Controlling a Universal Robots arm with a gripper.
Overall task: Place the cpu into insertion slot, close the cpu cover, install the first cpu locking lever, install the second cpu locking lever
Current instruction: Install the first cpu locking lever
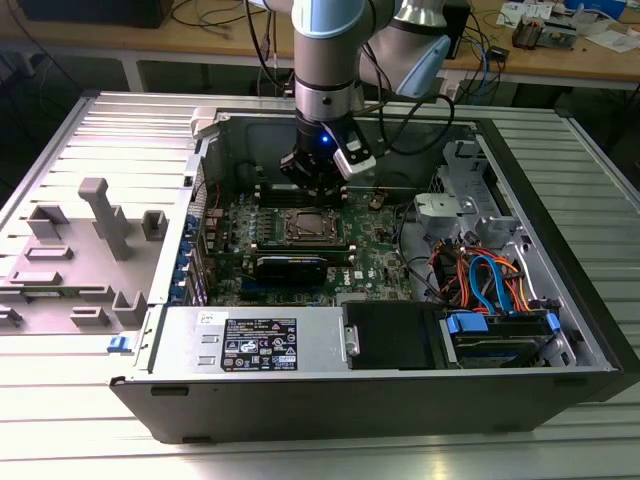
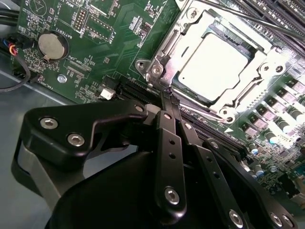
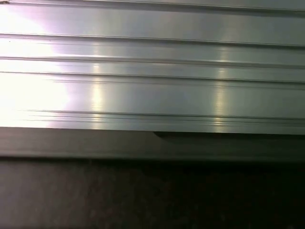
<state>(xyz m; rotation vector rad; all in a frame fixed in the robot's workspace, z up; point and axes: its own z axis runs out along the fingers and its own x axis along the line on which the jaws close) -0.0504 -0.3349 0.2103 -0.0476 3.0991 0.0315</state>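
Note:
Inside the open computer case, the insertion slot (image 1: 305, 226) sits in the middle of the green board (image 1: 375, 262). In the second wrist view the cpu (image 2: 212, 64) lies flat in the slot, its silver top glaring. The cpu cover (image 2: 167, 45) lies down around it as a metal frame. A thin metal lever rod (image 2: 238, 12) runs along one side of the socket. My gripper (image 1: 316, 190) hangs just above the socket's back edge. Its black fingers (image 2: 169, 143) are pressed together, and the gripper's tip (image 2: 168, 98) is at the socket's rim with nothing visibly between the fingers.
Long black memory slots (image 2: 281, 24) flank the socket. A coin battery (image 2: 52, 45) sits on the board. A drive bay with orange and blue cables (image 1: 485, 280) fills the case at the exterior view's right, and the power supply (image 1: 255, 345) lies in front. A ribbed metal surface (image 3: 152, 71) shows in the first wrist view.

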